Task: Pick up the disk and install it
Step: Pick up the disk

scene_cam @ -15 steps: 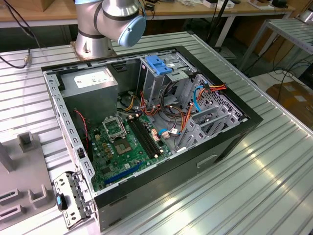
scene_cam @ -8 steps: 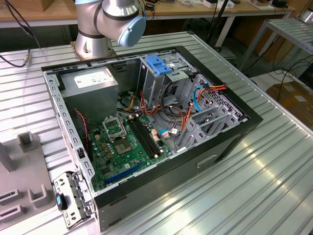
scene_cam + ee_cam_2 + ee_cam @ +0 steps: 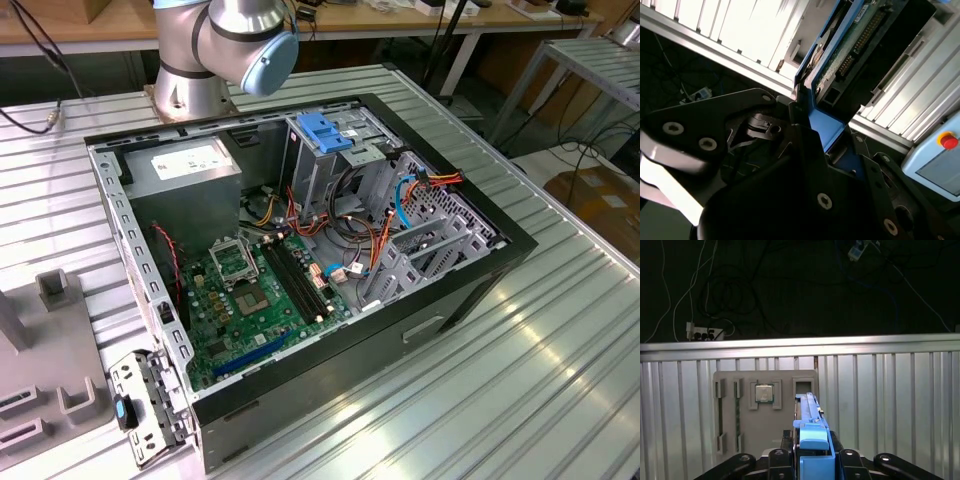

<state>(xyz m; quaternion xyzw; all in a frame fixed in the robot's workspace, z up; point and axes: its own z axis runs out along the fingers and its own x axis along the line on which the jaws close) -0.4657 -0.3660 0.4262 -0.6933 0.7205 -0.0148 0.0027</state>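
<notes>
In both wrist views my gripper [image 3: 812, 455] is shut on the disk [image 3: 810, 422]. In the first wrist view the disk is seen edge-on, its blue side rail standing up between my black fingers [image 3: 777, 460]. It hangs above the ribbed metal table, in front of a grey fixture plate [image 3: 730, 385]. In the second wrist view the disk [image 3: 852, 42] shows its green circuit-board underside and blue rail, which runs down into my gripper [image 3: 812, 120]. The open computer case [image 3: 470, 300] lies on the table in the exterior view.
Inside the case are a grey cage topped by a blue latch [image 3: 325, 130], a grey box with a white sticker [image 3: 190, 165], the motherboard [image 3: 255, 290] and loose cables [image 3: 400, 195]. The fixture plate holds a processor chip [image 3: 764, 393]. The arm's base [image 3: 190, 60] stands behind the case.
</notes>
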